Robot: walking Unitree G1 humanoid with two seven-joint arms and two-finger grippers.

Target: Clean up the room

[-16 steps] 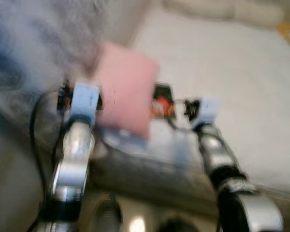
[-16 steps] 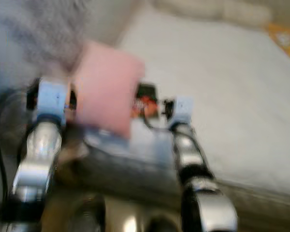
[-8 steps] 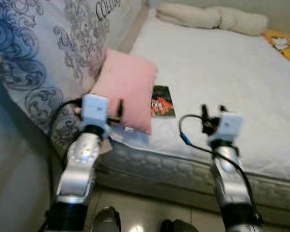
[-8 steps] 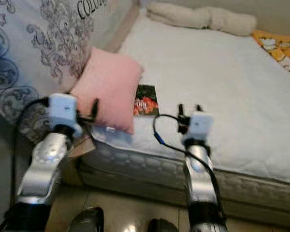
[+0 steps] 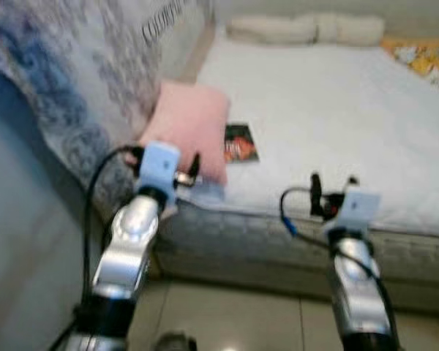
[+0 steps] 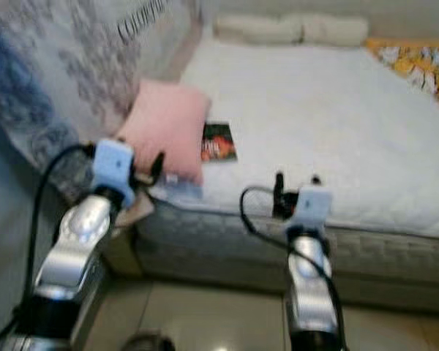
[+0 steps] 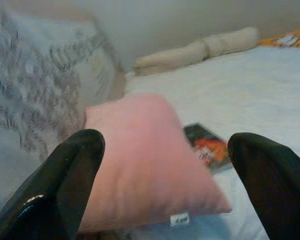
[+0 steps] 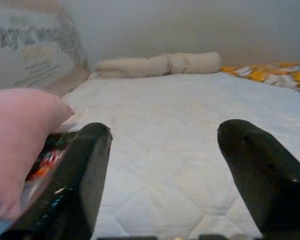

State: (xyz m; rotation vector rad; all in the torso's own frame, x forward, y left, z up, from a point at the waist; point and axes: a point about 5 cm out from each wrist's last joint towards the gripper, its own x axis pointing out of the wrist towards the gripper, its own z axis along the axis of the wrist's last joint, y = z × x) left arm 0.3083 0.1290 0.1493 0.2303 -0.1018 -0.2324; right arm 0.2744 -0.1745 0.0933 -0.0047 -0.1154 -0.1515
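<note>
While both grippers' fingers [image 7: 65,180] spread wide, pink pillow [image 5: 190,128] long axis runs up the mattress [image 5: 336,110], book [image 5: 239,143] beside.

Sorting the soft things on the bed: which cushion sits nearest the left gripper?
The pink pillow, right ahead of the open left gripper at the mattress corner; the beige bolster lies far off at the bed's head.

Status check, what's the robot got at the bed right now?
Left gripper open, empty, facing pink pillow at mattress edge. Right gripper open, empty, over bare mattress. Small book lies beside pillow. Nothing blocking.
</note>
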